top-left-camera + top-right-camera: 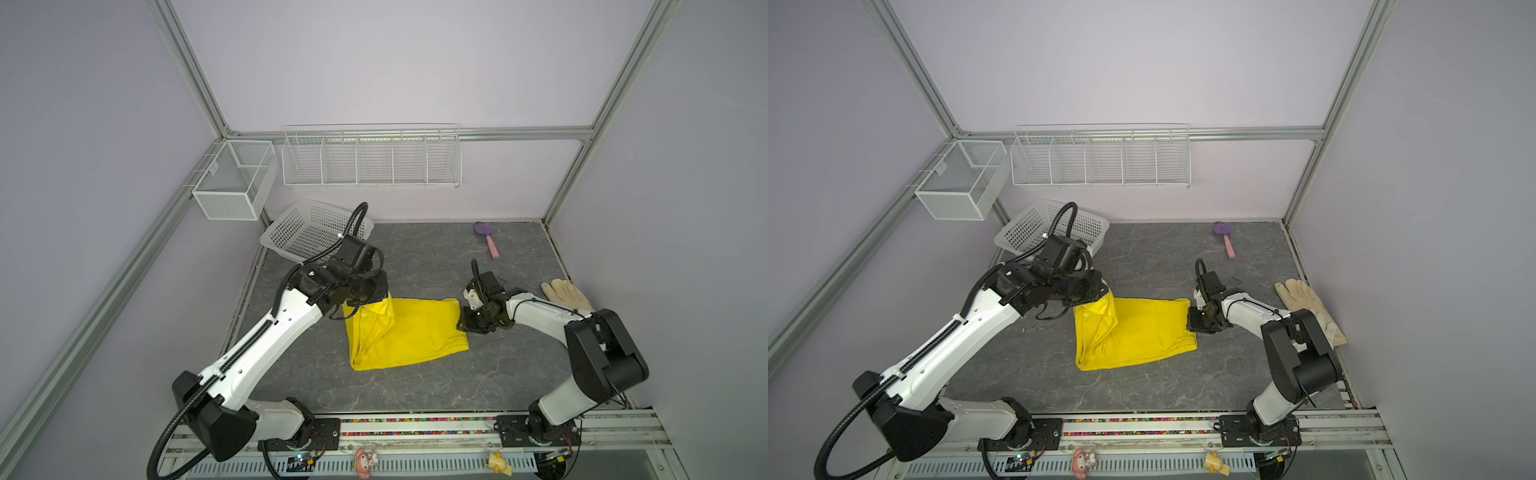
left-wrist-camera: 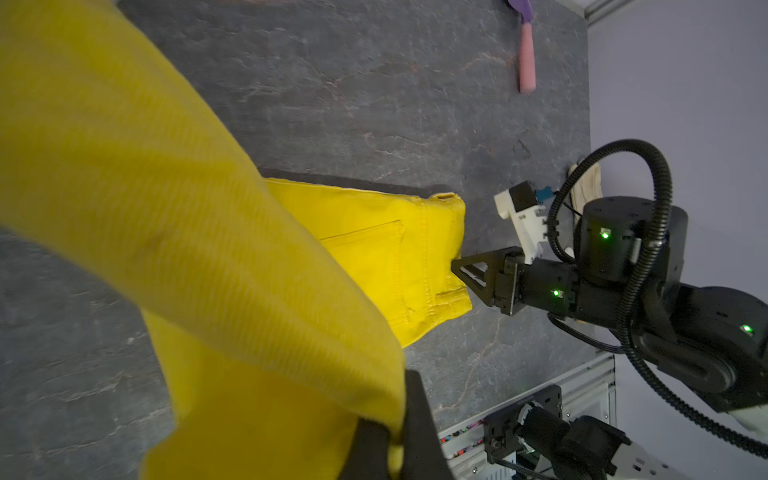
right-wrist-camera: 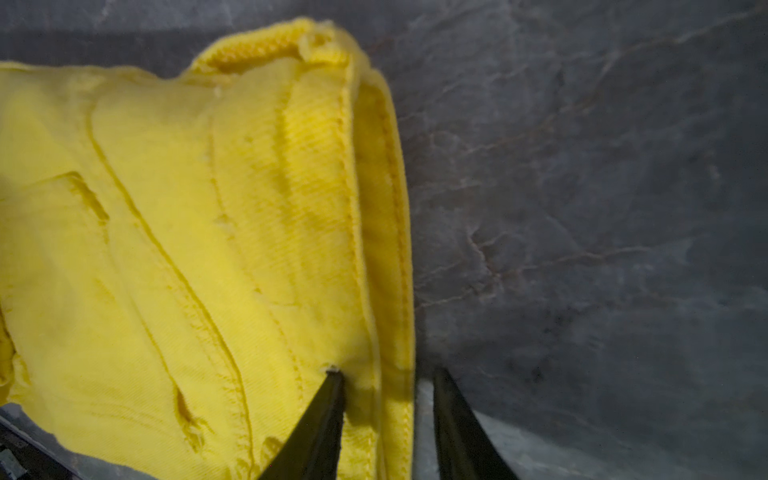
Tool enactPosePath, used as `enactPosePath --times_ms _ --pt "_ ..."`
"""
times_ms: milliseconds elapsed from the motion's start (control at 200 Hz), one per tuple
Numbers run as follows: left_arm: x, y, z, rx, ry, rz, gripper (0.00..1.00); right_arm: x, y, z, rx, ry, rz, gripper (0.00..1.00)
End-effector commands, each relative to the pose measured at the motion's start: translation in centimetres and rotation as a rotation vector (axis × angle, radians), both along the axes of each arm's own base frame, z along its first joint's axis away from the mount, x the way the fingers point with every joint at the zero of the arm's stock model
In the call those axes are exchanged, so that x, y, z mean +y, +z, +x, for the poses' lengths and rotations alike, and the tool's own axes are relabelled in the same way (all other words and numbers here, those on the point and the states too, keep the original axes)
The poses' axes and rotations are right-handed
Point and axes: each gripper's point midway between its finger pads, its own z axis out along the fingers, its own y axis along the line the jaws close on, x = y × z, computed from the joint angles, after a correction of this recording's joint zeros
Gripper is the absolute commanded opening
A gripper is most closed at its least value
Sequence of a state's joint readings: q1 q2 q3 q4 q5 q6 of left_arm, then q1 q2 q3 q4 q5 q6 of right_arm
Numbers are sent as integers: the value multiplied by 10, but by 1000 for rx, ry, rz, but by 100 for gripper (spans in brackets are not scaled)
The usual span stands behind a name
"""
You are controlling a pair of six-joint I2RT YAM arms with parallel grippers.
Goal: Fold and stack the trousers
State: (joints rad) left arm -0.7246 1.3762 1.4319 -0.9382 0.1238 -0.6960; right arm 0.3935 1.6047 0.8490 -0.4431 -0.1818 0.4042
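Trousers [image 1: 409, 332] folded, mostly flat on the counter [image 1: 436, 257], just in front of the basket [image 1: 299, 232]. Left pincer [image 2: 390, 411] clenched on the trousers' corner nearest the basket, cloth there raised off the counter. Right pincer [image 3: 385, 374] at the waistband edge farthest from the basket: jaws parted, straddling the hem, one tip on cloth, not clamped yet.
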Motion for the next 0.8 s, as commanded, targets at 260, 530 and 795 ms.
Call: enactPosePath --times_ms 260,530,795 --pt "-111 -47 -6 115 -250 -61 0 -7 -12 -10 38 -20 -3 28" --pt "-163 -90 -16 192 -377 -37 0 -10 -14 -11 43 -49 34 25" --pt "-191 -128 -36 270 -471 44 0 -10 -16 -12 52 -64 56 22"
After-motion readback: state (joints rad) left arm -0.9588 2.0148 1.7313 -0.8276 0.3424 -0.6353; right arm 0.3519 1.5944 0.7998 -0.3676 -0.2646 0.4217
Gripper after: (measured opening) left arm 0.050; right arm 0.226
